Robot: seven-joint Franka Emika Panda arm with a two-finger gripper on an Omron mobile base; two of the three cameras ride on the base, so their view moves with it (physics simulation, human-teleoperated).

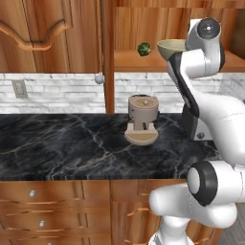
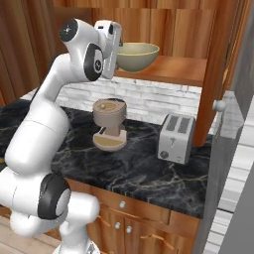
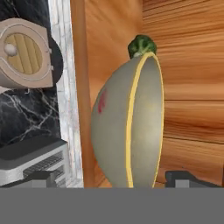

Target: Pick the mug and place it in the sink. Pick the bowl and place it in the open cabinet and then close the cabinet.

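Resting on the cabinet point(image 2: 188, 69) shelf, the bowl point(image 2: 137, 56), between spread jaws, its red smudge in hand view.

The bowl point(image 1: 171, 47) sits on the cabinet point(image 1: 143, 60) shelf — a broccoli floret point(image 1: 143, 49) just beside it.

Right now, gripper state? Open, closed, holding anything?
Gripper: open, fingers either side of the pale olive-beige round bowl on the wooden cabinet shelf, not clamped.
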